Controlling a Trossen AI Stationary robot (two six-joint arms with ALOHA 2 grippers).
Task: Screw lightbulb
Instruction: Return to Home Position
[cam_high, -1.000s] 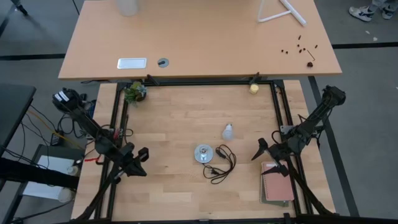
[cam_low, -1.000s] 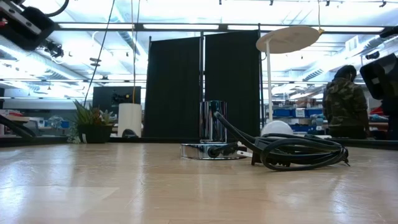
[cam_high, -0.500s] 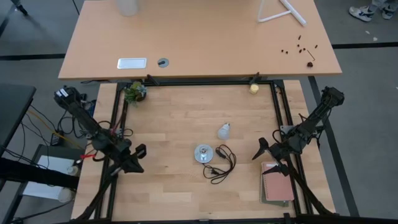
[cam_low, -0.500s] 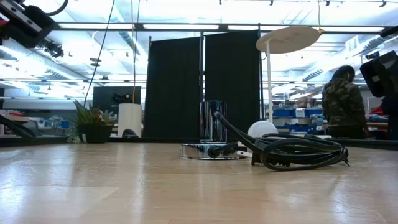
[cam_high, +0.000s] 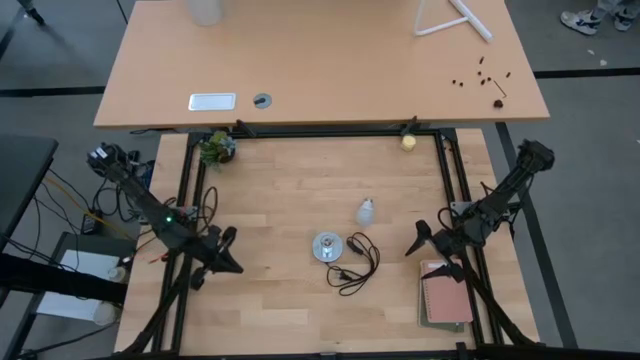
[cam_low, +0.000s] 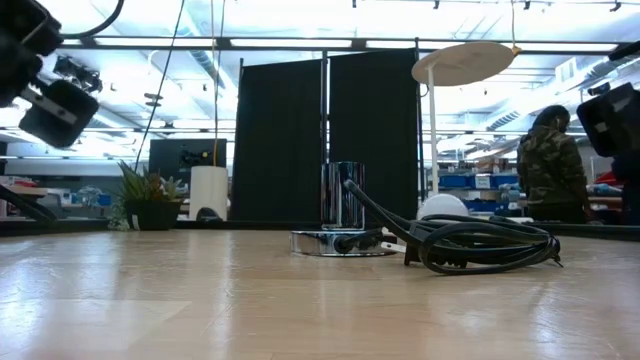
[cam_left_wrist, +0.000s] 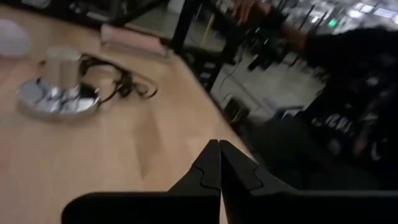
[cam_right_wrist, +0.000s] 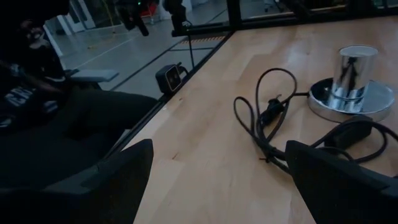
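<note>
The white lightbulb (cam_high: 366, 210) lies on its side on the wooden table, just beyond the round silvery socket disc (cam_high: 326, 247) with its coiled black cord (cam_high: 356, 264). In the low view the lightbulb (cam_low: 445, 207) shows behind the cord (cam_low: 480, 243) and to the right of the socket (cam_low: 340, 215). My left gripper (cam_high: 226, 262) is shut and empty at the table's left edge, pointing toward the socket (cam_left_wrist: 59, 93). My right gripper (cam_high: 420, 240) is open and empty, to the right of the cord (cam_right_wrist: 273, 118) and socket (cam_right_wrist: 351, 81).
A small potted plant (cam_high: 216, 148) stands at the far left corner and a yellowish ball (cam_high: 408, 142) at the far right. Notebooks (cam_high: 445, 296) lie at the near right by my right arm. A person (cam_low: 552, 165) stands in the room beyond the table.
My left arm has dropped lower and its gripper has swung slightly, turning as it went. The lightbulb rocked a little toward the table's left and came back to where it lay.
</note>
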